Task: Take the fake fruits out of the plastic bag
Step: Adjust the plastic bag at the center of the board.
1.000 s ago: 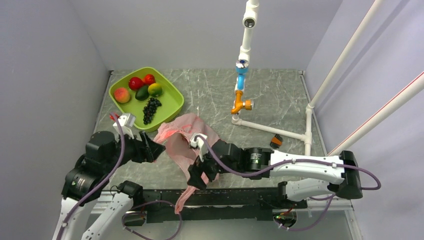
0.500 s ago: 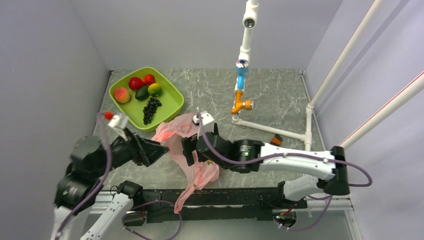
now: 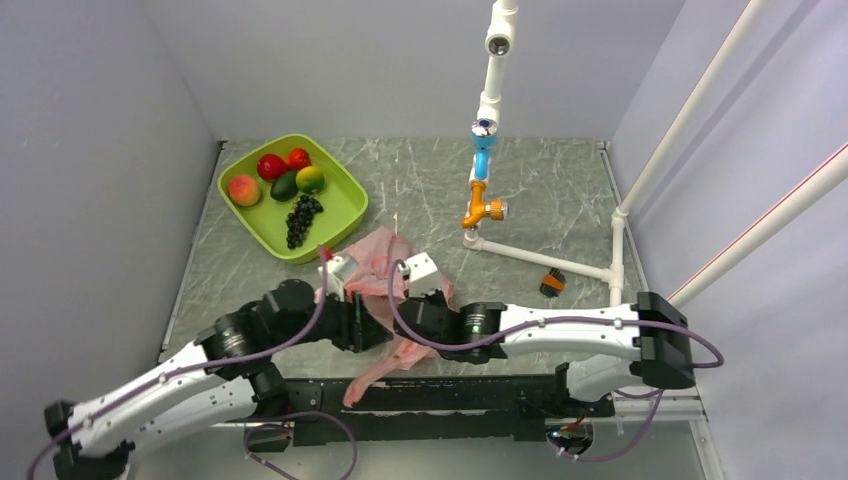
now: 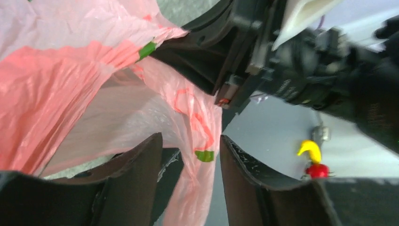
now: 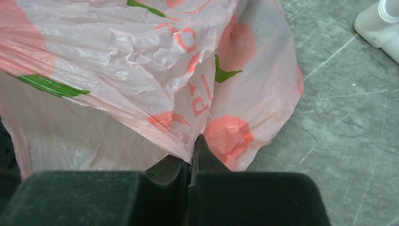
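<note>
The pink plastic bag (image 3: 375, 255) lies crumpled at the table's near middle, with a strip hanging over the front edge. No fake fruits show in the bag; whatever the bag holds is hidden by its film. My right gripper (image 5: 192, 147) is shut on a fold of the plastic bag (image 5: 141, 61), seen from above at the right gripper (image 3: 402, 324). My left gripper (image 4: 190, 162) is open, facing the right one at the left gripper (image 3: 372, 330). A twisted strip of the bag (image 4: 200, 141) hangs between its jaws, with gaps at both sides.
A green tray (image 3: 345, 215) at the back left holds a peach, red fruits, an avocado, a lime and a dark grape bunch (image 3: 300, 220). A white pipe frame with an orange fitting (image 3: 482, 212) stands right of the bag. The right arm's black body (image 4: 291, 61) is close ahead of the left wrist.
The left arm swung in from the left to the bag's near side, its jaws narrowing around a strip. The right gripper shifted toward the table's back and closed on a fold of the bag.
</note>
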### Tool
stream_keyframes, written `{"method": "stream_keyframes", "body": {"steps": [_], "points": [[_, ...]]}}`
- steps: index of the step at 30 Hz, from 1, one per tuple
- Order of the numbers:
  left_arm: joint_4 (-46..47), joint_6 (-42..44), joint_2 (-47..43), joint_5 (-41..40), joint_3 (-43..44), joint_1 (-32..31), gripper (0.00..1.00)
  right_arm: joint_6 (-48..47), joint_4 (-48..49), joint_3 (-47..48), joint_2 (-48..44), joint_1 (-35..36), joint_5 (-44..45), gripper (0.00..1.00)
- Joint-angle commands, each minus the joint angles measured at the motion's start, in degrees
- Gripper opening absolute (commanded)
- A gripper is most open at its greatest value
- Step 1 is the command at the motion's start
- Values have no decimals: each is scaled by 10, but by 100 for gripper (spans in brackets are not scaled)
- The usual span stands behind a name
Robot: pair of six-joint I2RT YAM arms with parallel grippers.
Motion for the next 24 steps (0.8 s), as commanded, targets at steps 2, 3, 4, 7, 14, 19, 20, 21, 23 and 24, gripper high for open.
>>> {"method": "stream_keyframes", "body": {"steps": [2, 3, 4, 7, 14, 19, 20, 21, 23, 24], "points": [[62, -9, 40, -359, -22, -156, 48, -34, 104, -69, -117, 2, -21, 0], [67, -19, 36, -386, -41, -162, 47, -44, 124, -81, -133, 2, -32, 0], [86, -17, 31, -392, -62, -163, 47, -47, 132, -88, -144, 2, -41, 0], [174, -8, 28, -381, -107, -163, 47, -49, 149, -99, -162, 2, -66, 0], [146, -53, 113, -430, -105, -163, 54, -76, 209, -117, -165, 2, -118, 0], [124, -137, 144, -435, -167, -163, 52, -94, 199, -124, -198, 1, -97, 0], [134, -147, 140, -427, -186, -163, 52, -103, 196, -130, -213, 1, -82, 0], [141, -164, 132, -419, -213, -164, 52, -116, 192, -139, -233, -2, -72, 0], [149, -186, 105, -409, -252, -164, 52, -150, 201, -176, -285, -18, -71, 0], [151, -192, 84, -403, -270, -164, 53, -161, 204, -191, -308, -33, -78, 0]]}}
